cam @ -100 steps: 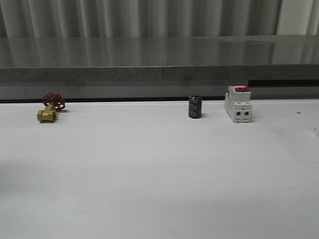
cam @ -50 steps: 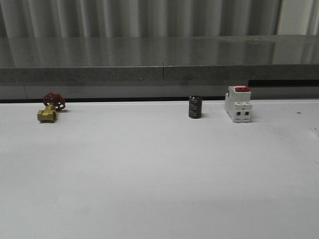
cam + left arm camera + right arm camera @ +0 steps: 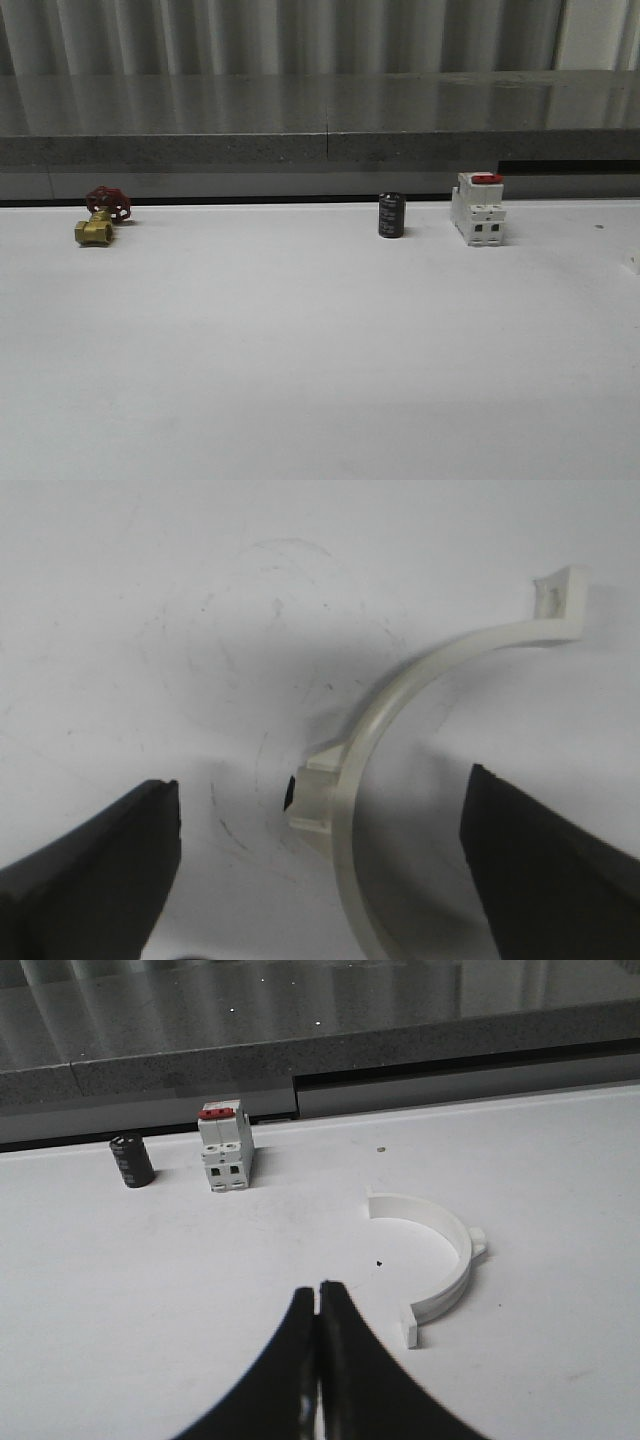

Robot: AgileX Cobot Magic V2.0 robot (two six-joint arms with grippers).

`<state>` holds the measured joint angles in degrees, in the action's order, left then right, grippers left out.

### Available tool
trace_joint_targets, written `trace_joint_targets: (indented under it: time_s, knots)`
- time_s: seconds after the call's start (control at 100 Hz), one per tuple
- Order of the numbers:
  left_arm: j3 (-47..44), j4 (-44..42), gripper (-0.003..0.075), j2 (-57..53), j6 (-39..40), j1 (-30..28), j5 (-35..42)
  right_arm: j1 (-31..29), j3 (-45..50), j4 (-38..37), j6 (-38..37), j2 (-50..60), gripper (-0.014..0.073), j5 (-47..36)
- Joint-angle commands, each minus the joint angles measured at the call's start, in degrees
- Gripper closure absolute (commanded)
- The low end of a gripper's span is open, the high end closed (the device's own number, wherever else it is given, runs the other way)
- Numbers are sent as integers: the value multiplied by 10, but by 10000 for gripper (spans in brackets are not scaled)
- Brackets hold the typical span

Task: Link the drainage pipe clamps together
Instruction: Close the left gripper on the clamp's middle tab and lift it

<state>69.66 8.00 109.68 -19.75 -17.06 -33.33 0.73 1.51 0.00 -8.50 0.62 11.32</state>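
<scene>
One drainage pipe clamp (image 3: 400, 695), a white half-ring with a boxy end tab, lies flat on the white table in the left wrist view. My left gripper (image 3: 322, 780) hovers over it, open, with the ring's middle lug between the two dark fingers (image 3: 100, 870) and touching neither. In the right wrist view a second white half-ring clamp (image 3: 445, 1260) lies on the table, beside and a little ahead of my right gripper (image 3: 318, 1290). That gripper is shut with nothing in it.
Along the table's back edge stand a brass valve with a red handle (image 3: 97, 222), a dark cylinder (image 3: 391, 215) and a white boxy switch with a red top (image 3: 477, 208). A grey ledge (image 3: 320, 120) runs behind them.
</scene>
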Motion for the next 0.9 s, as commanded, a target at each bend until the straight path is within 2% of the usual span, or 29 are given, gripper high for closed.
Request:
trace_joint_targets:
  time_s: [0.0,0.89]
  knots:
    - [20,8,155,-16,-1,0,20,-3,-9,0,7,10,661,-43]
    - [21,9,155,11,-3,0,44,-3,-9,0,7,10,661,-43]
